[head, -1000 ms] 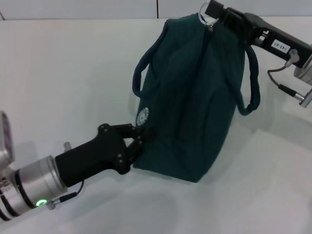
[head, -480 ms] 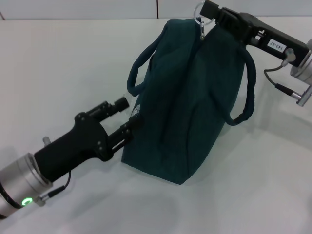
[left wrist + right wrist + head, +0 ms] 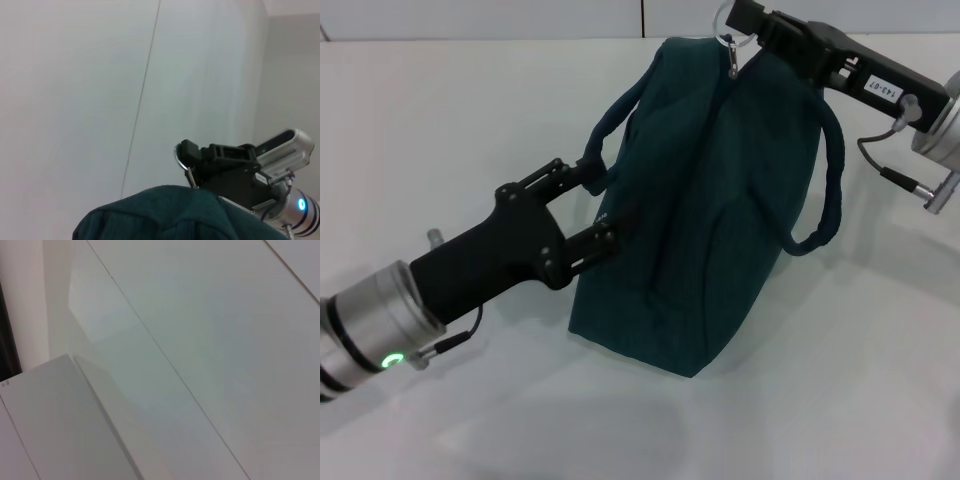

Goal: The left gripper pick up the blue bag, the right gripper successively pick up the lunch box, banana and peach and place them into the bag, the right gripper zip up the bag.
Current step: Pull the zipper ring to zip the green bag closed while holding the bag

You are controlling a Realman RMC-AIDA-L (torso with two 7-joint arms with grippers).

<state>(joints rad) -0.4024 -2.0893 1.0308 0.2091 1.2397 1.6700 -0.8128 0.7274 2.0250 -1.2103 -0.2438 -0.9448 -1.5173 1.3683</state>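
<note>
In the head view the left gripper (image 3: 603, 205) reaches in from about eight o'clock, its black body and silver cuff low at the near left. Its two fingers (image 3: 560, 175) are spread apart: the upper one lies beside the near loop handle (image 3: 610, 125), the lower one touches the left face of the blue bag (image 3: 710, 230), and nothing is pinched between them.

The blue bag stands on the white table (image 3: 440, 110) around the middle of the view, leaning with its top toward twelve o'clock and its base toward six. The second loop handle (image 3: 825, 180) hangs off the side at about three o'clock. The top of the bag looks drawn shut.

Farthest off, at about one o'clock, the right gripper (image 3: 740, 20) comes in from the upper right, a small white label on its arm. Its tip sits at the ring zipper pull (image 3: 728, 30) on the top corner of the bag and appears clamped on it. The left wrist view shows the same thing from below: the right gripper (image 3: 187, 152) at the ring (image 3: 179, 155), just above the bag's top edge (image 3: 165, 212). The right wrist view shows only pale flat panels
</note>
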